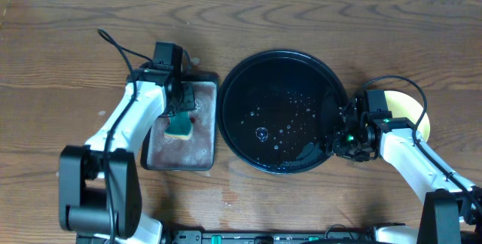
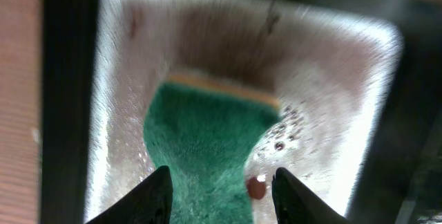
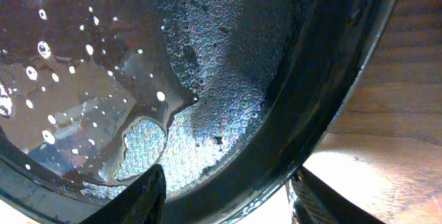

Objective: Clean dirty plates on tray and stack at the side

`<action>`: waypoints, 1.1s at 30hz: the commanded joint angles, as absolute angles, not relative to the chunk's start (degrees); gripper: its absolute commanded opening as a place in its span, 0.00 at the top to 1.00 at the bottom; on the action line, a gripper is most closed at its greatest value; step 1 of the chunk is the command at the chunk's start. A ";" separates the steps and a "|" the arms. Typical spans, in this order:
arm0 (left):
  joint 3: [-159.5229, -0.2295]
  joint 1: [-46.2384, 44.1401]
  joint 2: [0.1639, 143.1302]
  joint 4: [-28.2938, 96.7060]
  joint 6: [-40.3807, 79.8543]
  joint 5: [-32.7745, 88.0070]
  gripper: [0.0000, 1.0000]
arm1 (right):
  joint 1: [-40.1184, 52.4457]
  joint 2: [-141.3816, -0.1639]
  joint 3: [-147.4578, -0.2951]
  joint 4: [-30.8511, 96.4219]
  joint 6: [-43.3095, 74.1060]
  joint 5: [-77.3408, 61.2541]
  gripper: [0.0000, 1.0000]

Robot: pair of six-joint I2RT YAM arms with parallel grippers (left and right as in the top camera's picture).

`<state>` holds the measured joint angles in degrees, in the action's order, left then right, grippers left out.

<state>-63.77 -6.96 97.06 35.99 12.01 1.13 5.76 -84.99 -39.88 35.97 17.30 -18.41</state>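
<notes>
The round black tray (image 1: pixel 282 112) lies at the table's middle, wet with droplets and holding no plate; its glossy floor fills the right wrist view (image 3: pixel 103 79). A pale yellow plate (image 1: pixel 413 107) lies on the table just right of the tray, partly under my right arm. The mint-blue plates are not visible. My right gripper (image 1: pixel 340 132) (image 3: pixel 228 200) is open, one finger inside the tray's right rim and one outside it. My left gripper (image 1: pixel 179 112) (image 2: pixel 221 196) is open, its fingers either side of a green sponge (image 2: pixel 207 141).
The sponge (image 1: pixel 181 127) lies in a smaller rectangular grey tray (image 1: pixel 162 154), wet and soapy, left of the black tray, with a small red blob (image 2: pixel 255 188) beside it. Black cables run along both arms.
</notes>
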 commanded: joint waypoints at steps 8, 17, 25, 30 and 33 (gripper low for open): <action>-64.07 -7.16 97.69 28.60 17.87 1.52 0.92 | 6.07 -83.88 -40.05 35.73 16.23 -18.87 0.50; -64.07 -7.46 103.42 21.23 17.85 4.01 0.92 | 6.07 -83.88 -40.05 35.77 16.23 -18.87 0.52; -64.07 -7.46 105.69 15.94 17.85 3.99 0.93 | 6.07 -83.88 -40.03 35.75 16.23 -18.87 0.52; -64.07 -7.46 107.72 13.93 17.85 3.99 0.92 | 6.07 -83.88 -40.05 35.75 16.23 -18.85 0.53; -64.07 -7.46 108.36 12.43 17.85 3.97 0.92 | 6.07 -83.88 -40.05 35.66 16.23 -18.87 0.53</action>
<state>-64.05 -7.40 107.28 13.15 17.37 4.14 5.76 -84.99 -39.88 35.97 17.26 -18.13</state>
